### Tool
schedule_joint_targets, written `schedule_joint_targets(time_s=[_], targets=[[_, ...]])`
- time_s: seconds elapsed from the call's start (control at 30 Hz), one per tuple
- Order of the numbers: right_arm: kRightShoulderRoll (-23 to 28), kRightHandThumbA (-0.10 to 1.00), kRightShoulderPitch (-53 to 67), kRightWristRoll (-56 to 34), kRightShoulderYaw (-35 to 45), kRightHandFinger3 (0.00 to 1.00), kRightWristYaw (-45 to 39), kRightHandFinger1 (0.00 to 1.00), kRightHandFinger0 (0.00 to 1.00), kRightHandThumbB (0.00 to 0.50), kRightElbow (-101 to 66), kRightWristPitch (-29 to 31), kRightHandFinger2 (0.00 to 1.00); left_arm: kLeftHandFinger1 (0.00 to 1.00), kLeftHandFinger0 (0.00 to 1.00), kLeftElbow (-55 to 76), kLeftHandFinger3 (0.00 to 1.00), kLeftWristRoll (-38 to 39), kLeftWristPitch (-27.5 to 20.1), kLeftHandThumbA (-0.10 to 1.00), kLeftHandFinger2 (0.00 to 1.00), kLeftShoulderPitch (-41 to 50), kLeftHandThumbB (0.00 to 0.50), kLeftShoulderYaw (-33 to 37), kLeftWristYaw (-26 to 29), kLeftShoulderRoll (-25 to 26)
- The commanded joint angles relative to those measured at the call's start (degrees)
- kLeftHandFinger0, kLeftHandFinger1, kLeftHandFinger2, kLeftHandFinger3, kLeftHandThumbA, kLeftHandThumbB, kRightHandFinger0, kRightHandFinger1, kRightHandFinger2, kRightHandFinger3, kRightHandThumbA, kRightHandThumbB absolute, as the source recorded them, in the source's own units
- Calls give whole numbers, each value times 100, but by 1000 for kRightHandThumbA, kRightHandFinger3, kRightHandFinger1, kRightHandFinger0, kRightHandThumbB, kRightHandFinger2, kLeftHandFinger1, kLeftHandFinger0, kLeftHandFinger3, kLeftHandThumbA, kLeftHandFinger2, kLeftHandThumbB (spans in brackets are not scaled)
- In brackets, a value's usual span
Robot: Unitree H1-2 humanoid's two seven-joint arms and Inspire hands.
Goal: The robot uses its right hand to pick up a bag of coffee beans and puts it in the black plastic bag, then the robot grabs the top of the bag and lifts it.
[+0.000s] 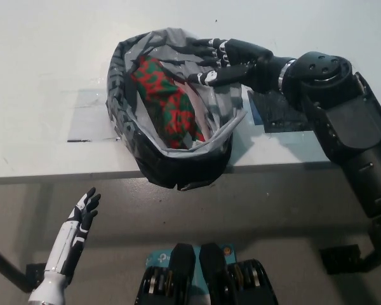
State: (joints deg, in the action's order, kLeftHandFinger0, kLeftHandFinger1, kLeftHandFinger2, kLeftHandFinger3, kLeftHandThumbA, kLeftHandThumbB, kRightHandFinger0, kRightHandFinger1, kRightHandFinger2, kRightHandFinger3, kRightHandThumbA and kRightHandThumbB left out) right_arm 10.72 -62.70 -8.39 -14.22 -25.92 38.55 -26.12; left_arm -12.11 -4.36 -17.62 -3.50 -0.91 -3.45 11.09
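Note:
The red-and-green coffee bean bag (164, 105) lies inside the black plastic bag (178, 166), which stands with its mouth wide on the white table (44, 70). My black right hand (219, 60) hovers over the bag's far right rim, fingers spread and holding nothing. The white left hand (81, 219) rests low at the picture's lower left, below the table edge, fingers apart.
The black bag sits at the table's front edge (57, 178) and overhangs it slightly. A blue-edged flat patch (273, 114) lies on the table under my right forearm. Faint tape marks (89, 121) show left of the bag.

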Motion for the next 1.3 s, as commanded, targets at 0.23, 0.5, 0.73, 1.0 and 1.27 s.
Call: schedule_joint_targets(time_s=[0.23,0.5,0.73,1.0,1.27], targets=[[209,890,-313,543,211,1000,360,1000,1000,436,-411,977,1000,1000,1000,188,1000,57,-29,1000,1000,102,245,-8,-66,67],[35,1000,-616,650,1038,1000,1572,1000,1000,500,-605,2144,1000,1000,1000,131,1000,-14,-62,1000,1000,79,249,-5,-8,43],[153,1000,-749,1150,1149,1000,2162,1000,1000,483,-616,2337,1000,1000,1000,167,1000,28,-49,1000,1000,82,243,-8,-56,81],[193,995,-572,1570,896,1000,2318,1000,1000,477,56,2625,1000,1000,1000,168,1000,-28,22,1000,1000,60,248,26,-72,92],[-52,950,-525,1590,773,1000,2274,1000,1000,483,733,2885,1000,1000,1000,192,1000,44,22,1000,1000,60,234,14,-86,76]])
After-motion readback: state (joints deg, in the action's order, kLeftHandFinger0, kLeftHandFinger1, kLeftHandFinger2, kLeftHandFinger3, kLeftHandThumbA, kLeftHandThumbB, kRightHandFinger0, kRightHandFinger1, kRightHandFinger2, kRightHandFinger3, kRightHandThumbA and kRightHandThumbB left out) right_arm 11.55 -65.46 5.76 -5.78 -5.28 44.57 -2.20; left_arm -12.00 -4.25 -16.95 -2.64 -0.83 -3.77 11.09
